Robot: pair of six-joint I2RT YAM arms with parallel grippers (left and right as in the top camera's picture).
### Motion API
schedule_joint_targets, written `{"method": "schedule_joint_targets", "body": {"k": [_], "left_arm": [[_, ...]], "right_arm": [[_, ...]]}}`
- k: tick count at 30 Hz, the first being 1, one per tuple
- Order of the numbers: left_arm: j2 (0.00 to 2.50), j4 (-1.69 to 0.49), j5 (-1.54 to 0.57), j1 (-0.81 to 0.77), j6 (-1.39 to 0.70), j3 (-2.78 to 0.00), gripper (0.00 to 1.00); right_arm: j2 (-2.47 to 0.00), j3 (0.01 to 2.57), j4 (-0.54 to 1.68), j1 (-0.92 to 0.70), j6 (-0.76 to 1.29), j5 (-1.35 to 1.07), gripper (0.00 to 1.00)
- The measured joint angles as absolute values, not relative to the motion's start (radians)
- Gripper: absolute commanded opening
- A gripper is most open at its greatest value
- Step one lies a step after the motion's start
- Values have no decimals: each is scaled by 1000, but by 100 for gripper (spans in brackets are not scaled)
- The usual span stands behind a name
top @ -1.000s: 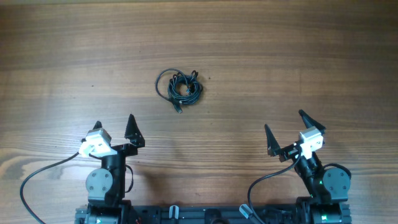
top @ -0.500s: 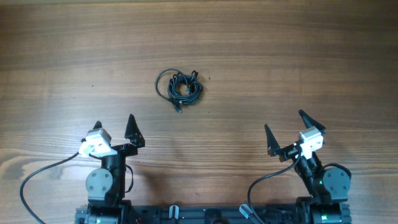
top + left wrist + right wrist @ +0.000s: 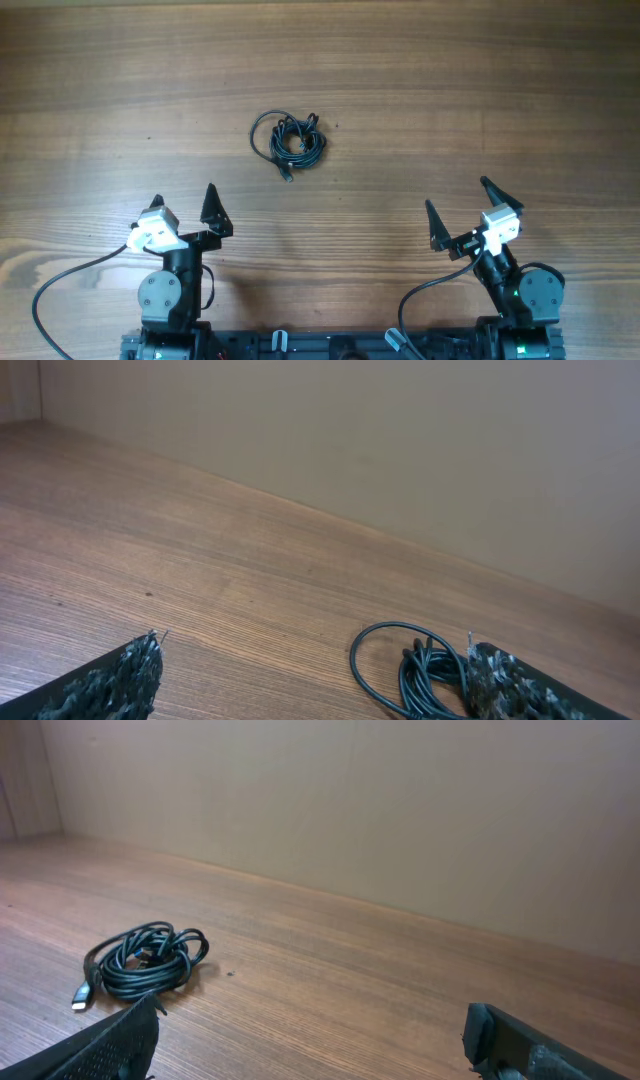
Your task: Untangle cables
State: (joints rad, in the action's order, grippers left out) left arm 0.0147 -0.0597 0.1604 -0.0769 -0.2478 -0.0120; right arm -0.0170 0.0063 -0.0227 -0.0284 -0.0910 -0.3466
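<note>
Overhead, the left end effector and right end effector sit at the near edge of the desk, both with fingers spread wide and holding nothing. Farther out, closer to the left arm, the cables lie in one small tangled coil with a plug end poking toward the arms. Untangling looks not yet begun. The next move is probably a reach: one arm pinches an outer loop while the other draws the plug free.

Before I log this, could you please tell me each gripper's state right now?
Left gripper: open, holding nothing.
Right gripper: open, holding nothing.
</note>
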Motion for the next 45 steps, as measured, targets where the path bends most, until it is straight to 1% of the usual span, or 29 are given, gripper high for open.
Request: {"method": "schedule_joint_targets", "body": {"k": [7,13,17,23,26,29,31,32,39,45], "left_arm": [[15,-59,164,-77,-248,-12,100],[15,-56,167,-77,-248,-12,100],[15,-45,107,-77,-248,-12,100],[18,-47,37,-77,-248,-17,100],[68,-52,16,-77,-248,-61,100],[178,-89,-23,-77,-237,-162,100],[294,-157,-60,-77,-216,-284,100],[383,-239,-80,-77,-210,-382,100],[797,-642,-148,-78,-184,-887,100],[1108,-897,-263,-78,-182,-1248,100]], "right_arm": [[-17,6,-28,-28,-77,-348,100],[-17,6,-26,-28,78,-351,100],[-33,6,-26,-28,196,-359,100],[-112,7,-30,-28,246,-443,100],[-163,28,-28,-28,250,-459,100],[-236,99,-30,-28,249,-469,100],[-342,201,-15,-28,245,-492,100],[-370,227,-10,-28,244,-498,100],[-637,560,312,-28,141,-534,100],[-867,870,545,-28,77,-594,100]]}}
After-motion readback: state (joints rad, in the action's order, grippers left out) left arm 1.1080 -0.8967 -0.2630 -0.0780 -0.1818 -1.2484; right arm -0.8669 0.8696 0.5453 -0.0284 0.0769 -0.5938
